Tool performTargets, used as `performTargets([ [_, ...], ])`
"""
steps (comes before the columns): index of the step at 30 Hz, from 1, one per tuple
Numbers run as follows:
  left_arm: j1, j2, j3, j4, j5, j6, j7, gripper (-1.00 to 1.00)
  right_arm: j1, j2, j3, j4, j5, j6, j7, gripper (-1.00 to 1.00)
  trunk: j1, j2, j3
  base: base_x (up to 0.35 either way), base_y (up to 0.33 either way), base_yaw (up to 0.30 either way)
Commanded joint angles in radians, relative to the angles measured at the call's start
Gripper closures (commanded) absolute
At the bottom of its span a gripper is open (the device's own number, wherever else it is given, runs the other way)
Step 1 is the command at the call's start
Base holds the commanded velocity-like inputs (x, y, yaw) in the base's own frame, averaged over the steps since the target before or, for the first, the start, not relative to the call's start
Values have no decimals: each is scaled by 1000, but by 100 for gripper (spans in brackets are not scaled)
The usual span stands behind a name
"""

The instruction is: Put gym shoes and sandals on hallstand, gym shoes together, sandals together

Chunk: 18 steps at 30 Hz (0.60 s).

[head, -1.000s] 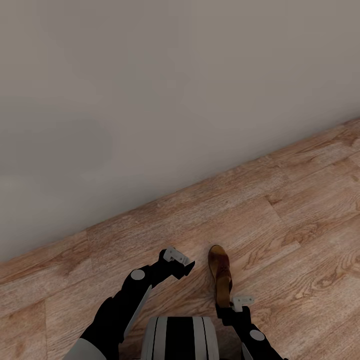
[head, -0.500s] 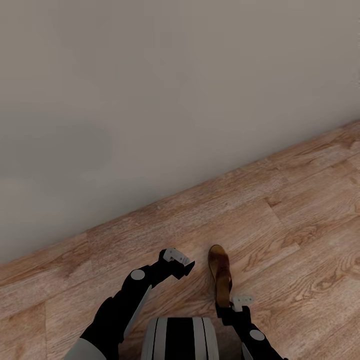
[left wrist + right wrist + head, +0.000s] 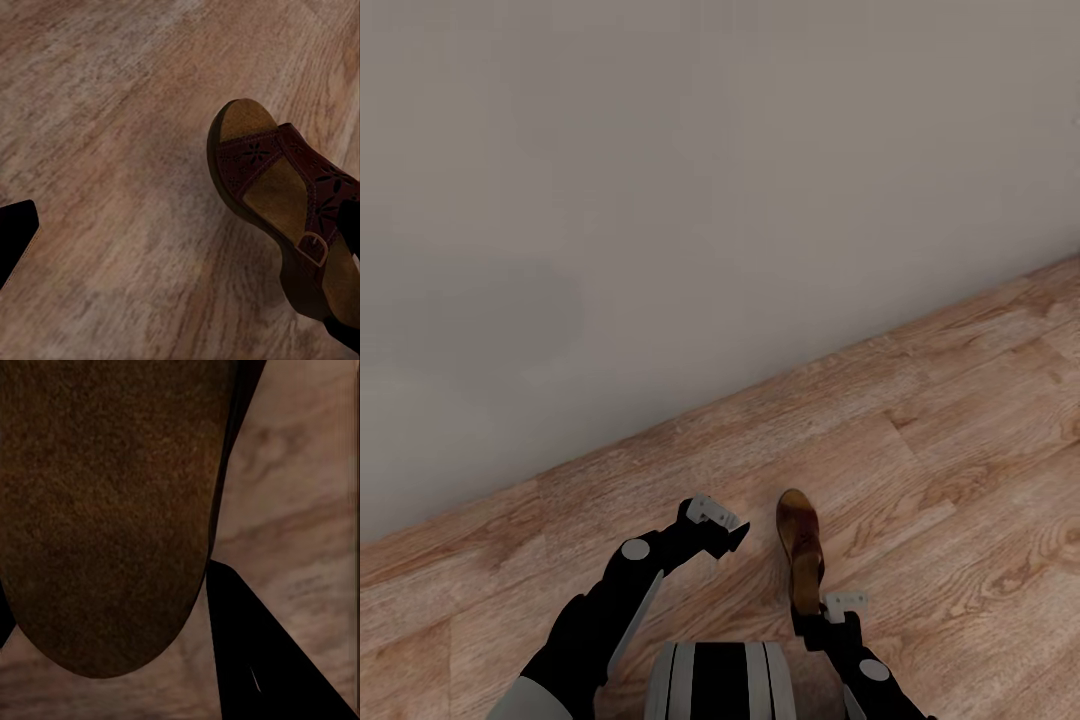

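One brown sandal [image 3: 800, 545] is held clamped at its heel in the right gripper [image 3: 830, 612] above the corridor floor [image 3: 960, 420]; left gripper [image 3: 722, 527] fingers apart, empty; racking is judged outstanding.

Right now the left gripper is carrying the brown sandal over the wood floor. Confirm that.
Not quite: the right gripper is carrying the brown sandal over the wood floor, as the head view shows. The left gripper is beside it, holding nothing.

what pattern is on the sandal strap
Dark reddish-brown strap with cut-out floral shapes; clearest in the left wrist view.
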Motion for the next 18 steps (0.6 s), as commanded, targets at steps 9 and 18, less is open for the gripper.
performTargets([
  [9, 0, 0, 1, -2, -4, 6, -4, -100, 0, 0, 1, -1, -4, -3, -1, 100, -4, 2, 34, 0, 0, 0],
  [18, 0, 0, 2, -1, -1, 10, -1, -100, 3, 1, -1, -3, -4, -2, -2, 100, -8, 4, 71, 0, 0, 0],
])
